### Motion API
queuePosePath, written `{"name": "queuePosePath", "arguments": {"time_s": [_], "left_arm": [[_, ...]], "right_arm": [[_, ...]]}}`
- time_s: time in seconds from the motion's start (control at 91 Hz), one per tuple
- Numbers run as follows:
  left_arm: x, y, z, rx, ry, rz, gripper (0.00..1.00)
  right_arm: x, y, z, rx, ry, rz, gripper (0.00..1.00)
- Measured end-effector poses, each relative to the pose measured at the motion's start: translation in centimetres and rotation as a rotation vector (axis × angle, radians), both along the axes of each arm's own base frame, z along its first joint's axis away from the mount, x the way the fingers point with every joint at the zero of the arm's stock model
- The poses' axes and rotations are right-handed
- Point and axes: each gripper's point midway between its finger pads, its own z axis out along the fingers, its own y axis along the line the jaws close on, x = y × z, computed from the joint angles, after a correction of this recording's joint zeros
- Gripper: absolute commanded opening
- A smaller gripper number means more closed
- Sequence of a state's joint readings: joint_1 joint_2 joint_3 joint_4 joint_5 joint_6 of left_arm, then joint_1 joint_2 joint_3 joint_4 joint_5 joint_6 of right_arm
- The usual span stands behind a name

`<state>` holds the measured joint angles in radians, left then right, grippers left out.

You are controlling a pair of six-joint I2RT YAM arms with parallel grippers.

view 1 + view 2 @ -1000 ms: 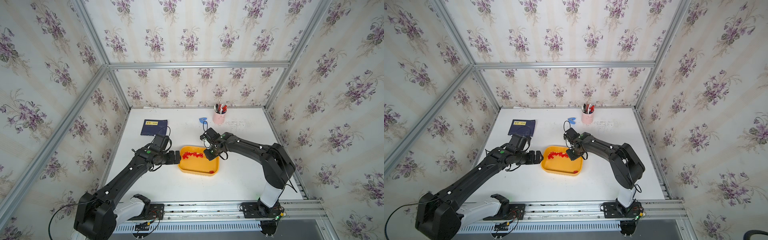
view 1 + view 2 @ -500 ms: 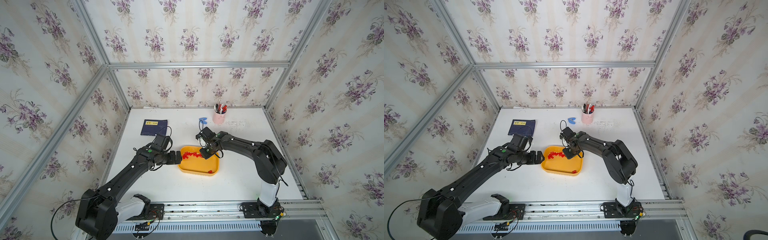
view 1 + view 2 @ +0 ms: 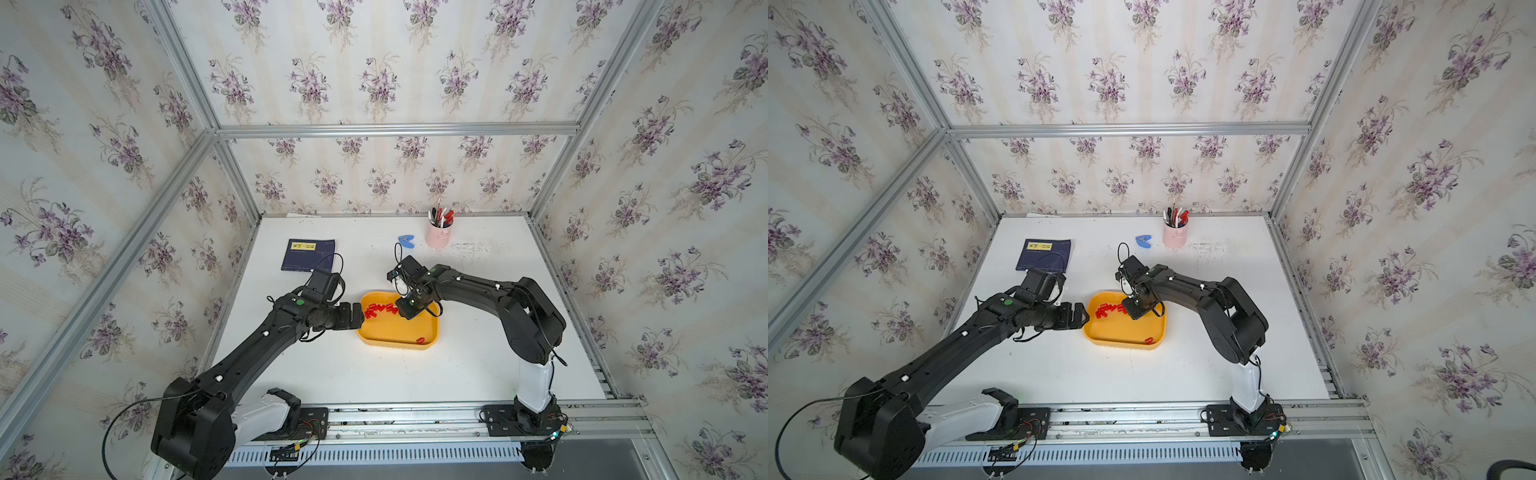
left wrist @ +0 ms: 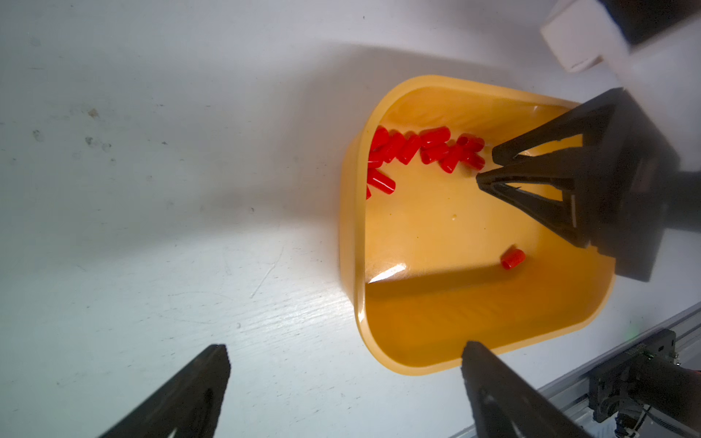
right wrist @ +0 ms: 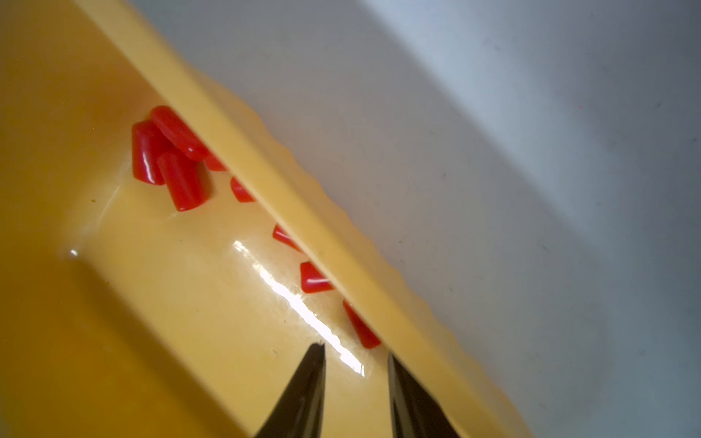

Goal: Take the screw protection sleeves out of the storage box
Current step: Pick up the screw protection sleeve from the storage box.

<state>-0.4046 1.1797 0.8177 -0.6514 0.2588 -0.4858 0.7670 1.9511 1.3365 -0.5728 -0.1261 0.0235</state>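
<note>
The storage box (image 3: 390, 332) is a shallow yellow-orange tray in the middle of the white table, seen in both top views. Several red screw protection sleeves (image 3: 379, 310) lie bunched along its far left wall. One lone sleeve (image 3: 420, 340) lies near the front right corner. My right gripper (image 5: 356, 352) is down inside the box, open by a narrow gap with nothing in it. A sleeve (image 5: 362, 326) lies just ahead of its tips against the wall. My left gripper (image 4: 343, 347) stands wide open and empty at the box's left rim (image 4: 352, 227).
A pink cup (image 3: 438, 237) of pens and a small blue clip (image 3: 406, 241) stand at the back. A dark blue booklet (image 3: 308, 254) lies at the back left, behind my left arm. Flowered walls close in three sides, and an aluminium rail (image 3: 415, 415) runs along the front.
My right gripper has slid left inside the box toward the bunch of sleeves, its gap widening slightly. The left arm has stayed put.
</note>
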Motion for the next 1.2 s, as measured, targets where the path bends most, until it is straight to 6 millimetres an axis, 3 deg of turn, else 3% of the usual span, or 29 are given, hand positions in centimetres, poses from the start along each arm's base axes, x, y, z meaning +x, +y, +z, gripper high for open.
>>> {"name": "queuePosePath", "arguments": {"time_s": [0.528,0.901,1.198], "left_arm": [[0.0,0.0,-0.1,0.001,0.000,0.000,1.00],[-0.2,0.1,-0.3,0.002,0.002,-0.001,1.00],[-0.2,0.1,-0.2,0.002,-0.001,-0.004,1.00]], "right_arm": [[0.7,0.6,-1.0,-0.022,-0.030,0.000,0.31],[1.1,1.3,-1.3,-0.001,-0.068,-0.026,0.07],[0.3,0.7,0.1,0.029,-0.079,-0.067,0.06]]}}
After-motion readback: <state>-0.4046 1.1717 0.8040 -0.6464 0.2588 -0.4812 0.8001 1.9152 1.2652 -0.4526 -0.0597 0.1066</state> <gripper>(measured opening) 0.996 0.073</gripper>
